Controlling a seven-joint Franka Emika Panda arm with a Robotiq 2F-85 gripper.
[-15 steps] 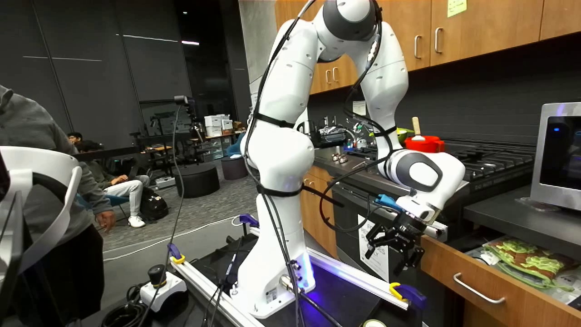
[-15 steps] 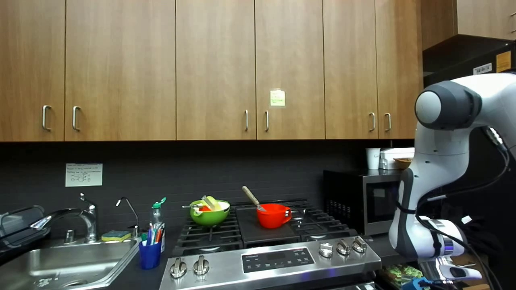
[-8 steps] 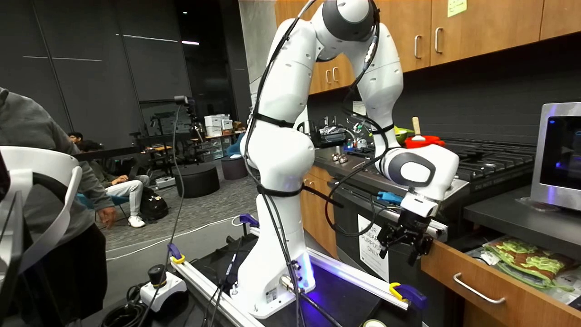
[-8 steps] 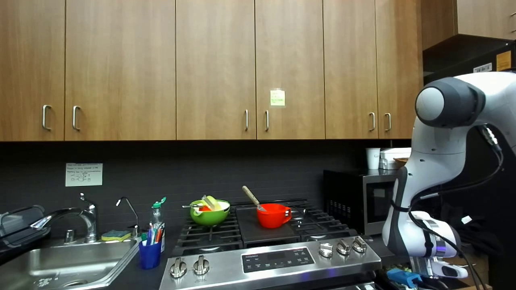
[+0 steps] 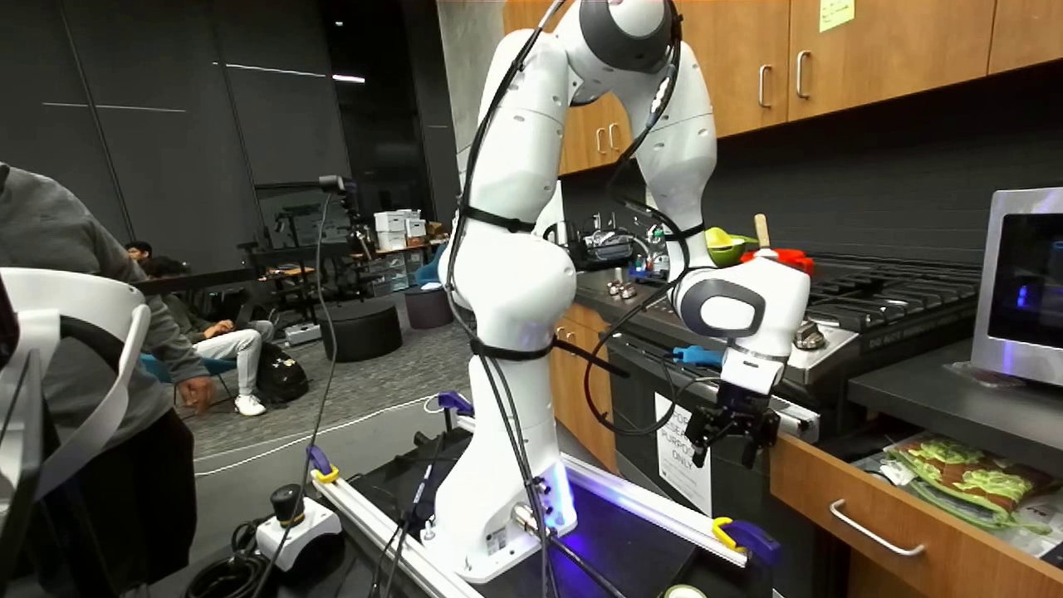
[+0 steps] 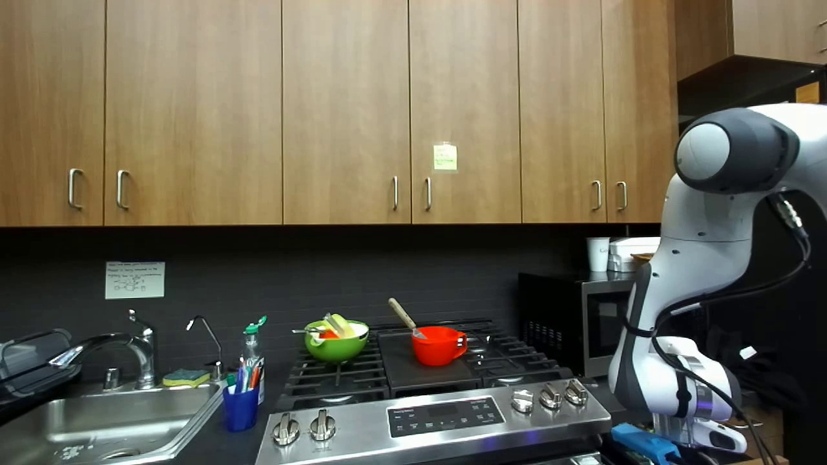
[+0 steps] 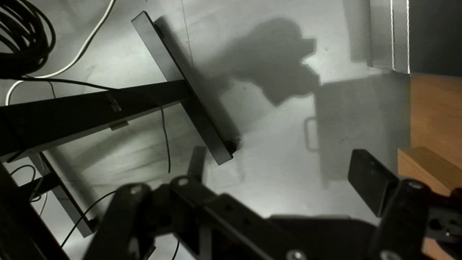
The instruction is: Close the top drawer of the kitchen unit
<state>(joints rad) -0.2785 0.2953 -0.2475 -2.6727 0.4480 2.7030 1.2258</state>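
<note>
The top drawer (image 5: 897, 525) stands pulled out from the kitchen unit (image 5: 905, 394), with its silver bar handle (image 5: 876, 531) facing out. A green and brown packet (image 5: 967, 473) lies inside it. My gripper (image 5: 725, 459) points down, open and empty, just beside the near left end of the drawer front. I cannot tell whether it touches the front. In the wrist view the gripper (image 7: 285, 173) has its fingers wide apart over the floor, and a wooden corner, apparently of the drawer front (image 7: 422, 162), shows at the right. The other exterior picture has the fingers below its edge.
The steel stove (image 6: 433, 426) stands beside the unit, with a red pot (image 6: 439, 347) and green bowl (image 6: 336, 345) on it. A microwave (image 5: 1021, 291) sits on the countertop. A metal rail (image 5: 656, 511) with a purple clamp (image 5: 751, 540) edges the robot's table. A person (image 5: 75, 316) stands at left.
The forearm has moved left in the exterior view that shows the base. The gripper has stayed at about the same height and turned from slanted to nearly straight down. The drawer has not moved.
</note>
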